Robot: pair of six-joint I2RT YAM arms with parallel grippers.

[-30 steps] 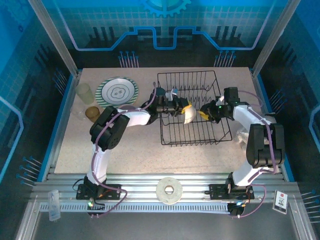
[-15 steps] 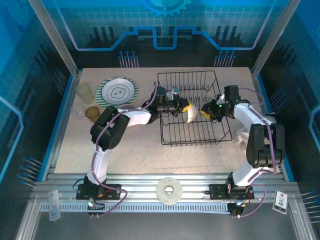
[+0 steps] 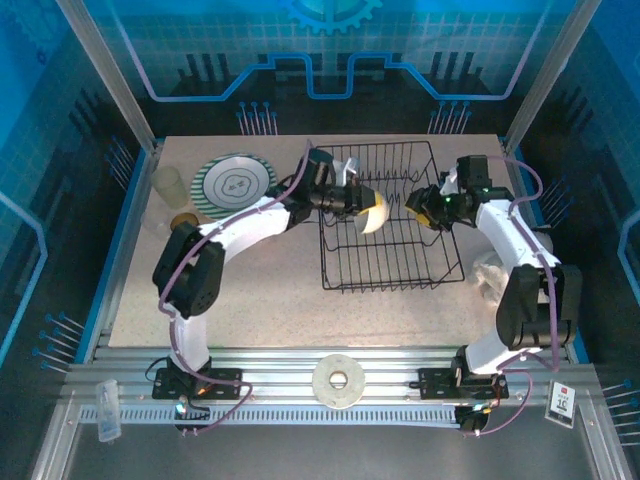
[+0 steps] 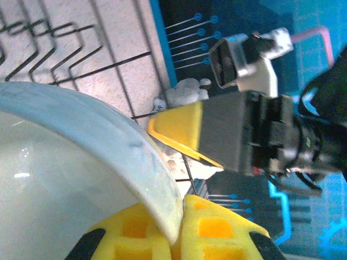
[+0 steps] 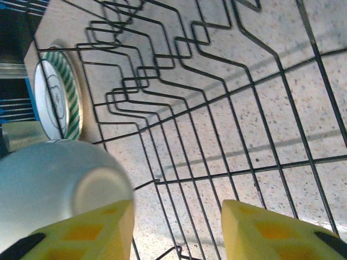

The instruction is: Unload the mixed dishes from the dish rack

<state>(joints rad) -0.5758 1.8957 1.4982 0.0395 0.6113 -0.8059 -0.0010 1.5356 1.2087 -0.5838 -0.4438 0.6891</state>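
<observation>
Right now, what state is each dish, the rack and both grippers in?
Bowl: on its side over the rack, held by its rim.
Left gripper: shut on the bowl.
Right gripper: open, beside the bowl.
Plate: flat on the table.
Tumbler: upright on the table.
Brown cup: upright on the table.

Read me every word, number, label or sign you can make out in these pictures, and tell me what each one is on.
No text can be quoted for certain.
Card on the near rail, at the right: a red mark and dark characters, too small to read.
Clear tag on the near rail, at the left: nothing legible.
Gear sign on the back wall: a symbol, no words.
Plate: a drawing in the middle, no lettering readable.
</observation>
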